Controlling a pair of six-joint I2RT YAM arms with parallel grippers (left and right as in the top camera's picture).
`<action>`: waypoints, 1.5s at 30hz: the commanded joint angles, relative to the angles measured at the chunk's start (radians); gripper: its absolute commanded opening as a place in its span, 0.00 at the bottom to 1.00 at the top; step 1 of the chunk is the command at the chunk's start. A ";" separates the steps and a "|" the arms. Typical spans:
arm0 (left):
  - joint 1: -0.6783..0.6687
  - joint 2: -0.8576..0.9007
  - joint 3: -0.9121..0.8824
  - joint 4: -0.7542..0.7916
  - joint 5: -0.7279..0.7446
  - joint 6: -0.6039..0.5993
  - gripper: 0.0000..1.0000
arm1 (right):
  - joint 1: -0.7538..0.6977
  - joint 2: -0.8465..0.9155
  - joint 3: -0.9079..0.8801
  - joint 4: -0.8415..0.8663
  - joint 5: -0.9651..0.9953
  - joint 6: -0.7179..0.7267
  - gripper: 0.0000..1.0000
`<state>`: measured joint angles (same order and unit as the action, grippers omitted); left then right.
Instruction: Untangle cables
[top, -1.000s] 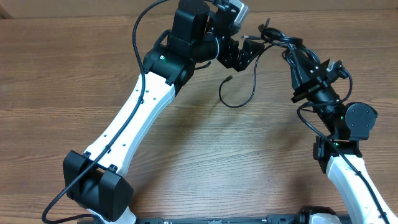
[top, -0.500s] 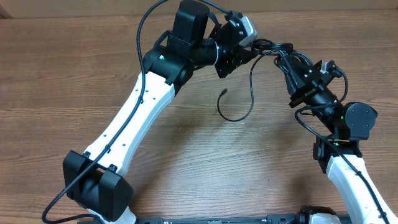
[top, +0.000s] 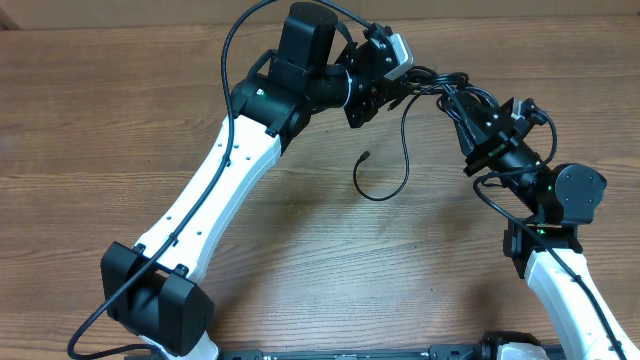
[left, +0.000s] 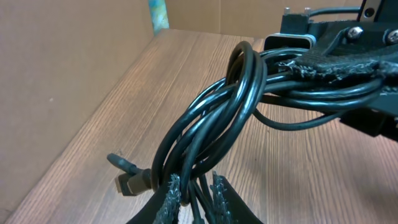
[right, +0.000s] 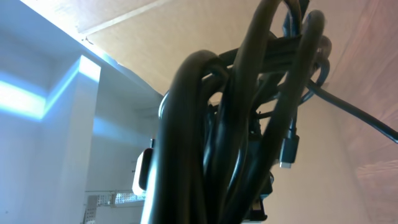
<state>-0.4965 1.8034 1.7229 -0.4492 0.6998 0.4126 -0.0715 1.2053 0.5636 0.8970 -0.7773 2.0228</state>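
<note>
The cables are a bunch of thin black cords stretched in the air between my two grippers. My left gripper is shut on a few strands at the bunch's left end; in the left wrist view its pads pinch the cords beside a small plug. My right gripper is shut on the right end of the bunch and appears at the top right. One loose strand hangs down in a curl, its plug over the table. In the right wrist view the cables hide the fingers.
The wooden table lies under both arms. A cardboard wall stands along the table's far edge. Thicker black arm cables run along the left arm, whose white link crosses the table's left half.
My left gripper has closed on strands of the bunch and shifted slightly sideways. The hanging strand's plug end has sunk lower toward the table. The right gripper stays shut on the bunch.
</note>
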 joint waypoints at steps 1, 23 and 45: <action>-0.009 0.008 0.013 0.001 0.030 0.047 0.15 | 0.004 -0.004 0.014 0.009 -0.041 0.120 0.04; -0.008 0.008 0.013 -0.144 0.035 0.087 0.04 | 0.004 -0.004 0.014 -0.130 -0.092 0.002 0.14; -0.006 0.008 0.013 -0.325 0.074 0.077 0.04 | 0.004 -0.004 0.014 -0.572 -0.089 -0.919 1.00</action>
<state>-0.4976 1.8034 1.7229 -0.7685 0.7483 0.4786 -0.0704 1.2053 0.5682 0.3561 -0.8604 1.3727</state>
